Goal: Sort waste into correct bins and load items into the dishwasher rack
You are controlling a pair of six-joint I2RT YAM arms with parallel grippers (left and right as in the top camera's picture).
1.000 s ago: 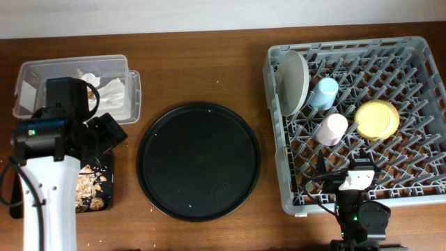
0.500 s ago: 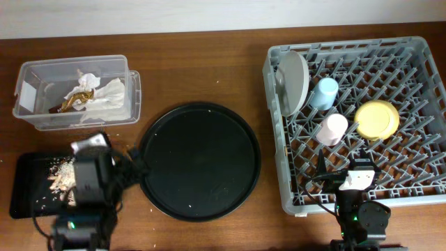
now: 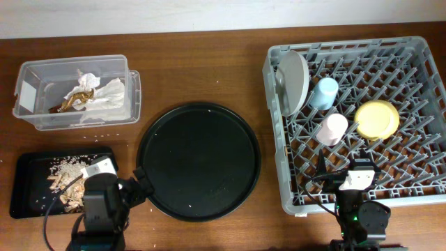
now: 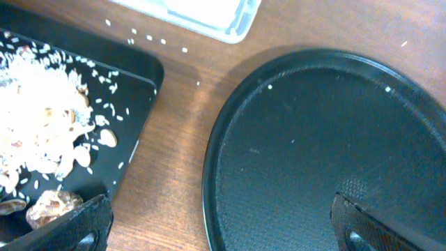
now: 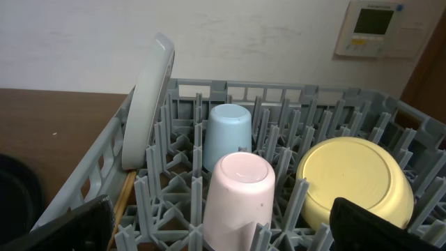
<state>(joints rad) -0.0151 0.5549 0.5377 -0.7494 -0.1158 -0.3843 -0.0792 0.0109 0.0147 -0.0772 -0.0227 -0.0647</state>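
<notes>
Filling the table's right side, the dishwasher rack (image 3: 348,43) holds the grey plate (image 3: 293,82) on edge against its left wall and the yellow bowl (image 3: 377,119) upside down. The light-blue cup (image 3: 324,92) and the pink cup (image 3: 332,128) stand upside down between them. The round black tray (image 3: 198,160) lies mid-table. At the left, the clear tub (image 3: 132,90) contains white napkins (image 3: 104,94) and a gold-brown wrapper (image 3: 73,101). Just in front of it, the black rectangular tray (image 3: 28,167) carries the food scraps (image 3: 63,181).

The right wrist view shows a chopstick (image 5: 124,199) lying low beside the plate, and the right gripper (image 5: 223,233) with its jaws wide apart and empty at the rack's near edge. The left wrist view shows the left gripper (image 4: 223,233) spread wide and empty over the gap between the two black trays.
</notes>
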